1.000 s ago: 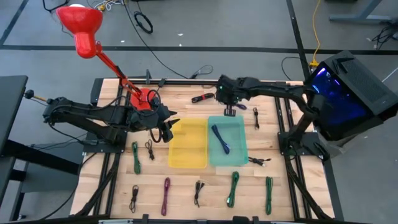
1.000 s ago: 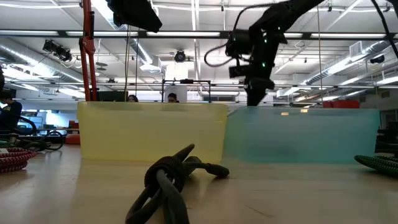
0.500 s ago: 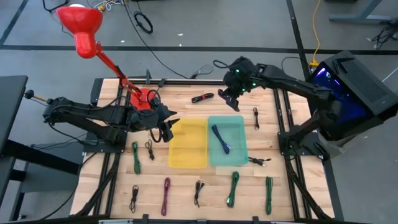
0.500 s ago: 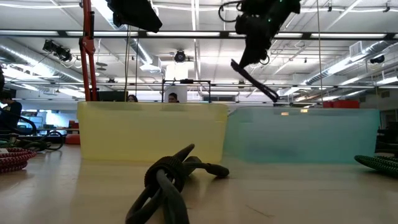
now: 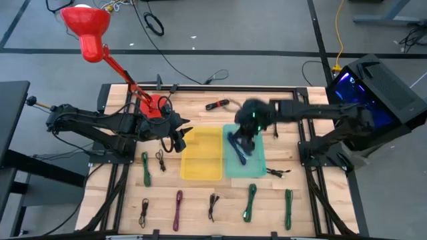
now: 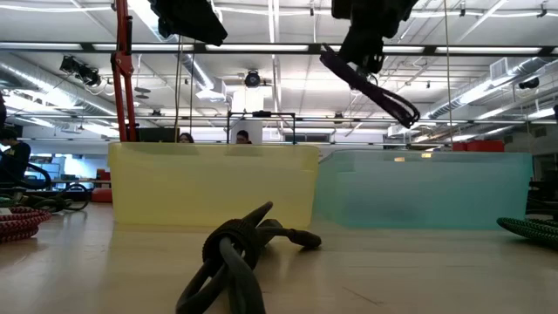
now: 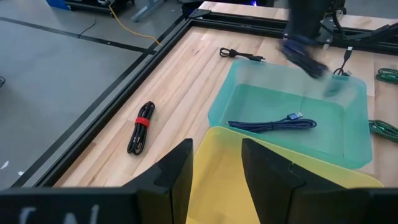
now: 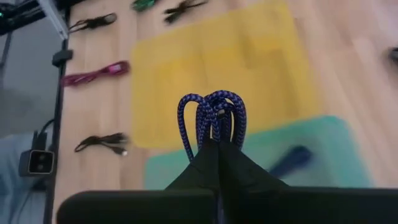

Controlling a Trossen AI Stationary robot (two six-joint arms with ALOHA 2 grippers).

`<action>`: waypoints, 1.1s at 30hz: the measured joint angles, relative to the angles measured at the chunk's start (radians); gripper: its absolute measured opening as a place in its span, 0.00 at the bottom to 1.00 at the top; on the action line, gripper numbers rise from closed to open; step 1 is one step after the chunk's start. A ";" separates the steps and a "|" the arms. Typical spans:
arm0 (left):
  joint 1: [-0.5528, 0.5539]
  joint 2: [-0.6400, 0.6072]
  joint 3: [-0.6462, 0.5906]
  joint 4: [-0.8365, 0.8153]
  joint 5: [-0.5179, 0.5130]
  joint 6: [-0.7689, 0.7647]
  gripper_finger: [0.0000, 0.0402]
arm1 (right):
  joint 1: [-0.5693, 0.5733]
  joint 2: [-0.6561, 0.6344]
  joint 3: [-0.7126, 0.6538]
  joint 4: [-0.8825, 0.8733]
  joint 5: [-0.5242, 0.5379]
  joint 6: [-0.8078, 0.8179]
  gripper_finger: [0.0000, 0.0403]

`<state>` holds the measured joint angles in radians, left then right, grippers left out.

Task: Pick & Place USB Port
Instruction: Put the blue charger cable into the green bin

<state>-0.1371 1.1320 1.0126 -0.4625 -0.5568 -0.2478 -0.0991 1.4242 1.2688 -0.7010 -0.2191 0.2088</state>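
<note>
Carrying a coiled blue cable (image 8: 211, 118), the right end effector (image 5: 248, 127) hangs over the teal tray (image 5: 257, 167), its fingers pressed together on the bundle so the loops stick out past the tips. From the bench-level camera the cable dangles well above the tray wall, so it isn't in yet. Another blue cable (image 7: 273, 124) already lies flat on the teal floor, and the yellow tray (image 5: 200, 167) sits touching it on the left side.

To my eye the step is the drop, and the thing to get right is position before release. I'd want the arm settled over the middle of the teal tray, away from the shared wall with the yellow one, then lowered until the loops are below the rim. Letting go from this height could let a springy coil bounce or hang over the edge.

The left end effector (image 7: 214, 180) waits beside the yellow tray, fingers spread with nothing between them.
</note>
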 joint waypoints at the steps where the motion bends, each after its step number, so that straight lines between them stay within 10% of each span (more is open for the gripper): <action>1: 0.000 0.000 0.000 0.000 0.000 0.000 0.35 | 0.034 -0.001 -0.018 0.035 0.036 0.021 0.00; 14: 0.000 0.000 0.000 -0.026 0.003 -0.003 0.35 | 0.310 -0.002 -0.288 0.309 0.371 0.234 0.00; 33: 0.000 0.000 0.000 -0.030 0.003 -0.011 0.35 | 0.307 -0.260 -0.667 0.500 0.638 0.428 0.16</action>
<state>-0.1368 1.1324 1.0122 -0.4927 -0.5533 -0.2592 0.2081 1.1646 0.6019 -0.2012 0.4189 0.6373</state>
